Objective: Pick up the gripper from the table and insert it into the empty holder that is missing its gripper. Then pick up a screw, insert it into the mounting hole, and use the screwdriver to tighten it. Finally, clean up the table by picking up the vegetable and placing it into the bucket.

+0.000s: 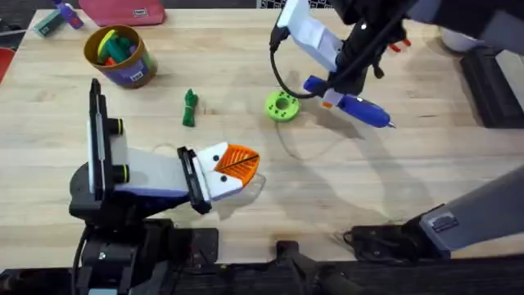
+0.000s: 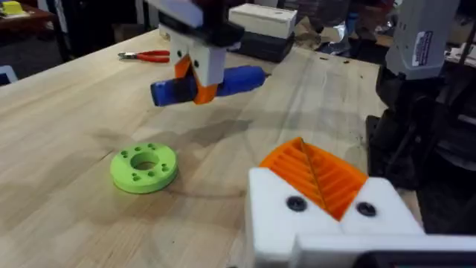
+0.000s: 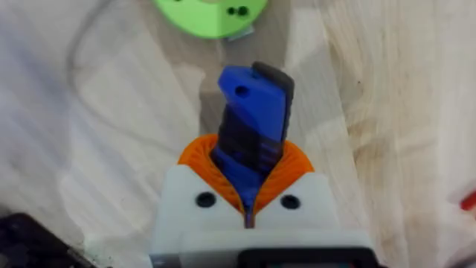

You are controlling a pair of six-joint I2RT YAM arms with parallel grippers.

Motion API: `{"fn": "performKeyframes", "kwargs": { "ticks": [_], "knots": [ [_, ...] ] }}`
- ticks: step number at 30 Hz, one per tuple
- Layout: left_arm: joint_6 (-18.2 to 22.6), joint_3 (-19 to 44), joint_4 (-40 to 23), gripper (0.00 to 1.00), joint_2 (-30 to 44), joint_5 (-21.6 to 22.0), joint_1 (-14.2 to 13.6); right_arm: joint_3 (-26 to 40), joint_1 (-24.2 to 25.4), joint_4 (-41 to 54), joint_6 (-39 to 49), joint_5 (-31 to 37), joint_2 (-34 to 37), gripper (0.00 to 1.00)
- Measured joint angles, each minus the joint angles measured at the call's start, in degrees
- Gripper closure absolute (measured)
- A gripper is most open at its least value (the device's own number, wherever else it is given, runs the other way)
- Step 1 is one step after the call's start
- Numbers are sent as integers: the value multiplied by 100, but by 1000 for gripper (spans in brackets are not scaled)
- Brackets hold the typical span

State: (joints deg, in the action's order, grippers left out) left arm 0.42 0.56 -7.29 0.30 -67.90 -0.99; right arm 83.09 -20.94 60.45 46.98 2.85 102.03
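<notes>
Over by the green disc [image 1: 282, 106], right end effector [image 1: 332, 98] is pinching the screwdriver [image 1: 360, 107]; left end effector [image 1: 237, 164] sits pressed together above the table [image 1: 327, 188].

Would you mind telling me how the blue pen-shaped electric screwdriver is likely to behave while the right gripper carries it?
The blue pen-shaped electric screwdriver looks like rigid plastic, so it probably won't flex. The right gripper clamps it near the middle, so the free ends may sag or pivot. Its rounded barrel would likely roll if set on the wooden table.
</notes>
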Motion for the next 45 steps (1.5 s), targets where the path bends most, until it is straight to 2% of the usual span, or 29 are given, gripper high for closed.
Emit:
{"fn": "performKeyframes", "kwargs": {
  "ticks": [10,11,13,17,18,19,21,22,23,24,28,30,35,37,41,45],
  "knots": [
    [0,0,-2,982,2,0,0,0,392,-223,7,205,897,977],
    [0,0,0,982,0,0,0,0,404,-286,-31,223,951,953],
    [0,0,0,982,2,0,0,0,412,-406,-104,231,984,703],
    [-2,0,-2,982,0,0,0,13,412,-400,-242,254,971,127],
    [0,0,-1,982,0,0,0,13,412,-399,-279,252,974,41],
    [-2,0,-1,982,1,0,0,13,410,-398,-342,252,971,17],
    [0,0,-2,978,1,0,0,13,412,-398,-479,245,961,10],
    [18,0,-1,930,1,0,0,13,412,-394,-542,222,939,9],
    [22,0,0,818,0,2,0,13,412,-389,-605,195,898,10],
    [21,0,0,646,2,0,0,13,412,-389,-666,156,831,8],
    [7,0,-2,60,0,-3,0,13,412,-383,-982,-31,200,8],
    [18,0,-2,17,0,0,0,13,412,-378,-1160,-85,-226,8],
    [9,0,20,13,0,2,0,13,410,-377,-1794,-162,-1427,8],
    [-125,-2,51,14,0,53,0,15,410,-383,-2142,-171,-1845,8],
    [-518,11,190,14,0,437,0,17,410,-348,-2820,-201,-2556,8],
    [-544,375,-287,14,7,950,2,17,410,-253,-3354,-229,-3237,8]
  ]
}}
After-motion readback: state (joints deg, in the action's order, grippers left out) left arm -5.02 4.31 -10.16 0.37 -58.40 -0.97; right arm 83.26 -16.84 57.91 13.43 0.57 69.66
